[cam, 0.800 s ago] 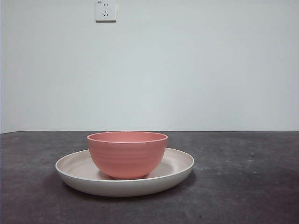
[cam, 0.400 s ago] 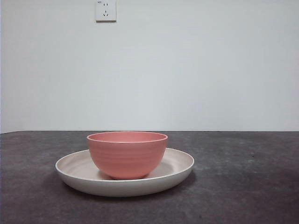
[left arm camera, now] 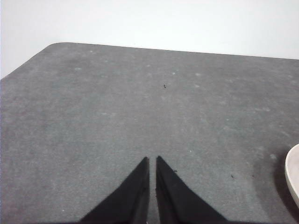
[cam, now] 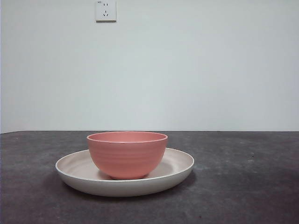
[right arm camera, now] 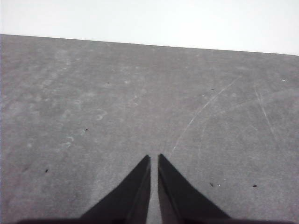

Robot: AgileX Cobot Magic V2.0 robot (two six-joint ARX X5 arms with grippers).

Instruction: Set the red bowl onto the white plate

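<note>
Plain white wall (cam: 196,70), socket (cam: 105,10) high up; dark grey speckled table (cam: 243,177).

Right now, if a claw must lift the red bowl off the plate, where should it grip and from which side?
Probably from above, one jaw inside and one outside the rim of the red bowl: its mouth opens upward, while the white plate rings its base. Both claws wait, shut, elsewhere.
</note>
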